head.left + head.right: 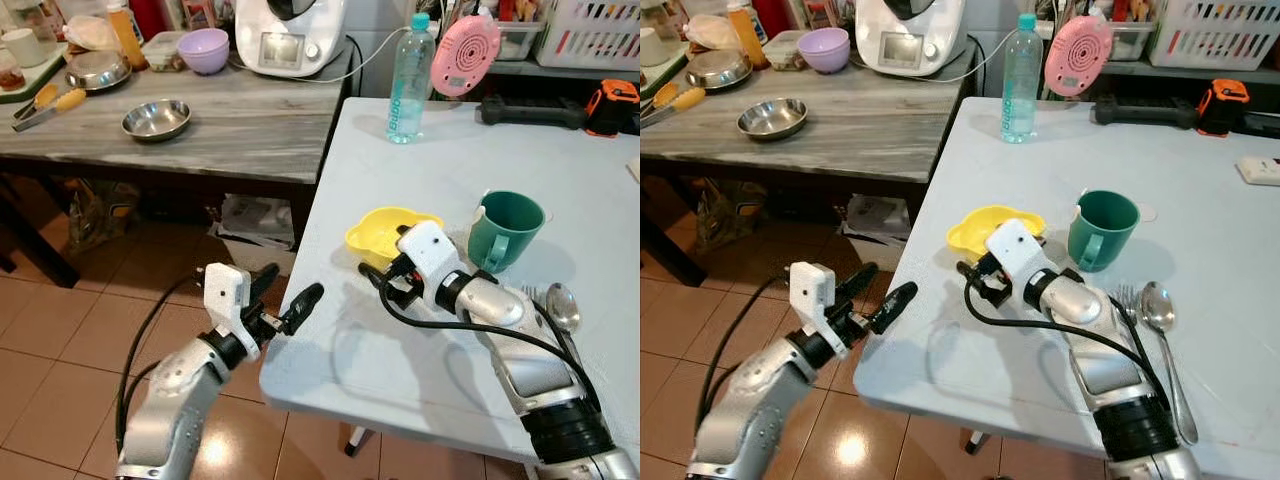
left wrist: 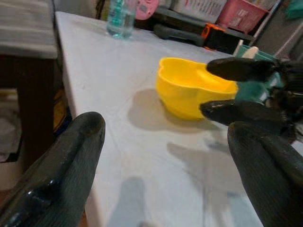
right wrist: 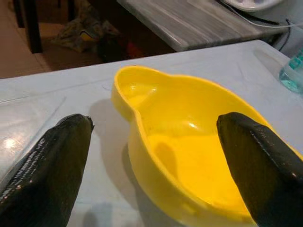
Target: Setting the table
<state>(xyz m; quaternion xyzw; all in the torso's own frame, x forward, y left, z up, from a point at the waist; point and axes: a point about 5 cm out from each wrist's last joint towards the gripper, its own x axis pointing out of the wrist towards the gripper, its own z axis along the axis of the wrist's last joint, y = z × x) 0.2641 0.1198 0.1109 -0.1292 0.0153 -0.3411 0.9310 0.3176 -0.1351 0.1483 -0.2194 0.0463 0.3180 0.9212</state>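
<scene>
Care matters now: right gripper, jaws spread, should straddle the yellow bowl rim near the table left edge before pinching, left gripper spread aside.

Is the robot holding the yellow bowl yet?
No, the right gripper is open, with its fingers apart on either side of the yellow bowl, not closed on it.

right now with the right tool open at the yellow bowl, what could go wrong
1. The yellow bowl sits near the white table's edge; a bad grip by the open right tool could nudge it toward that edge.
2. The green cup stands close beside the right arm, so a sideways swing might knock it over.
3. The fork and spoon lie right alongside the forearm and could get swept.
</scene>
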